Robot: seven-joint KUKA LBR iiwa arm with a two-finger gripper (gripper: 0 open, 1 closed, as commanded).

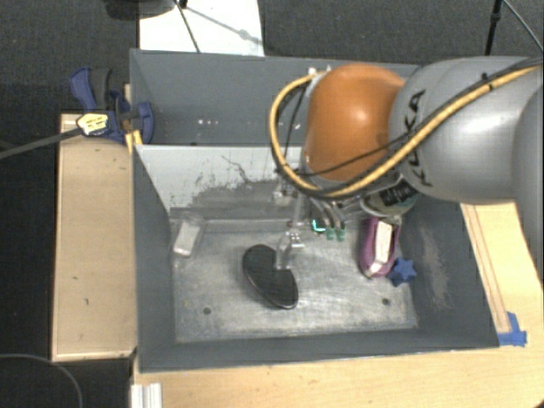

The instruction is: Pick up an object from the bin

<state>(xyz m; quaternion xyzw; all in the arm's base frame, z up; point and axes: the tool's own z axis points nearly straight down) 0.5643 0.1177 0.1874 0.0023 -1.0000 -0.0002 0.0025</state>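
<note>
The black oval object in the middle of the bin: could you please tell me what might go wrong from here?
The gripper sits at the upper right edge of the black oval object, not over its middle, so a grasp there might slip. The object looks flat on the bin floor, so the gripper may scrape the metal.

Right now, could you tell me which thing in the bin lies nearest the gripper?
The flat black oval in the middle: the gripper hangs at its upper edge, while the grey block and purple-and-white item lie off to the sides.
</note>
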